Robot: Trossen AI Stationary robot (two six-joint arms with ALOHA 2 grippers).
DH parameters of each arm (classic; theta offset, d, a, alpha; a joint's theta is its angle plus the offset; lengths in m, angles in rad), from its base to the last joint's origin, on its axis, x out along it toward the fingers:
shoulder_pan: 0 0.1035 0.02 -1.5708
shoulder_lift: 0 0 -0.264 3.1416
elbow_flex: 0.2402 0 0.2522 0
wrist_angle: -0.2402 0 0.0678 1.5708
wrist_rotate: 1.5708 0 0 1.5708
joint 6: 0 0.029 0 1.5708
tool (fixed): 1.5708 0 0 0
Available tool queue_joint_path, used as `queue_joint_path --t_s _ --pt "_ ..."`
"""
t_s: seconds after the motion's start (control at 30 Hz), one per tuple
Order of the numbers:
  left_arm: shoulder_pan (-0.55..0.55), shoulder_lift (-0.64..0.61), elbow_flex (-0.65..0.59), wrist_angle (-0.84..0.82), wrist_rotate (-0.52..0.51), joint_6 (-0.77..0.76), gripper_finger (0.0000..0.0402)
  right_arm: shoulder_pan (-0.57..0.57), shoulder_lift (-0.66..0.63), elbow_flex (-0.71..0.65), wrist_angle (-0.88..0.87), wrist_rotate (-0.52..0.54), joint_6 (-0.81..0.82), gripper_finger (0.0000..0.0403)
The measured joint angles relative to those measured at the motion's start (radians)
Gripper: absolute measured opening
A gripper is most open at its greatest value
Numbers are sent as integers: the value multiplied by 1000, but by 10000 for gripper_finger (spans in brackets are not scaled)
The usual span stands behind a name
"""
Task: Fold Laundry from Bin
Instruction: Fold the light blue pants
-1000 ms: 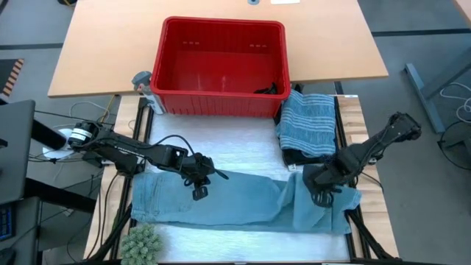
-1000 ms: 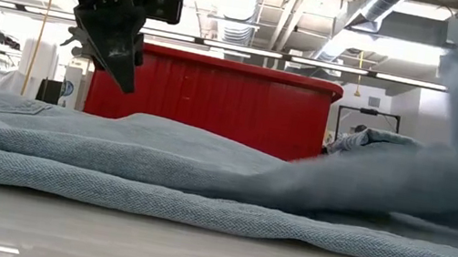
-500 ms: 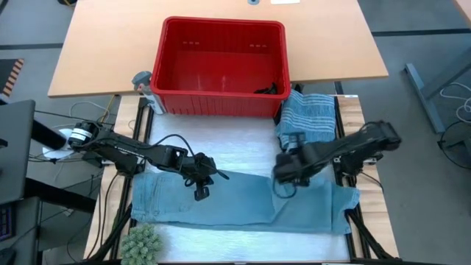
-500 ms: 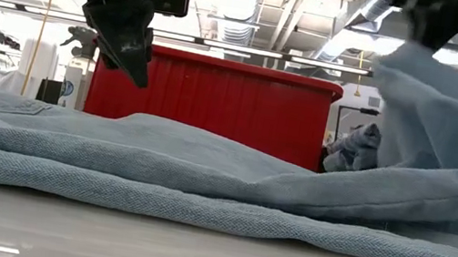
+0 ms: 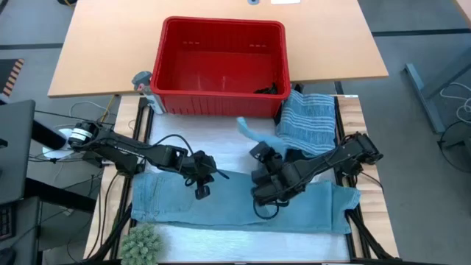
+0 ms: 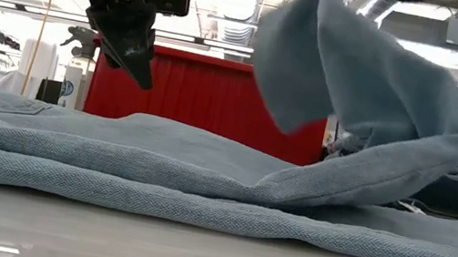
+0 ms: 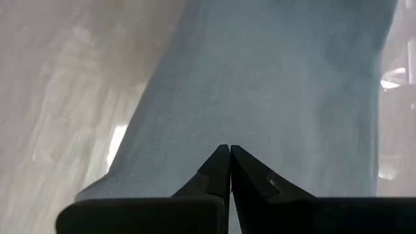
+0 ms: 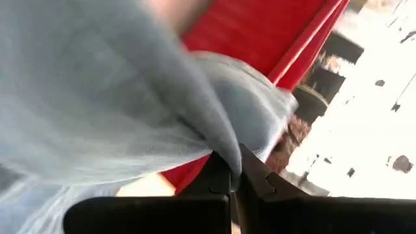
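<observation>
Bare table (image 5: 213,132) between bin (image 5: 221,68) and jeans (image 5: 184,202); lifted leg (image 6: 354,93) blocks right side.

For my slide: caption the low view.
Right gripper lifts light blue garment over itself; left gripper hovers shut.

Tan tabletop (image 5: 96,59), green spiky plant (image 5: 141,243), small grey object (image 5: 141,79) beside the tub

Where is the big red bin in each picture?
High view: the red bin sits at top centre, behind the light blue jeans.
Low view: its wall stands behind the jeans.
Left wrist view: not in it.
Right wrist view: red wall behind lifted cloth.
Shared landmark: the jeans.
</observation>
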Motion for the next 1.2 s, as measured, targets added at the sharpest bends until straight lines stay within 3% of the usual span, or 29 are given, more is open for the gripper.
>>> queue_joint_path --t_s 0.07,0.17,0.27,0.4,0.5,0.7,0.93,1.1,1.2 --pt "0 0 0 -11 -1 -5 0 12 1 20 113 -68 -44 23" --pt "0 -2 0 -72 9 -14 0 47 2 21 290 -252 -108 24" --pt "0 -24 0 -242 24 -11 0 89 22 17 440 -318 -147 24" --pt "0 -87 0 -498 -9 12 0 106 80 12 474 -488 -92 27" --pt "1 -155 0 -600 -37 6 0 109 139 11 478 -631 0 37" --pt "4 -280 0 -579 -87 -71 0 121 202 36 393 -677 328 69" --pt "5 -341 0 -521 -88 -81 0 125 103 166 279 -704 826 135" --pt "5 -341 0 -489 -98 -63 0 151 62 172 257 -819 1029 202" --pt "5 -332 1 -474 -127 -47 0 185 87 169 265 -818 1008 230"
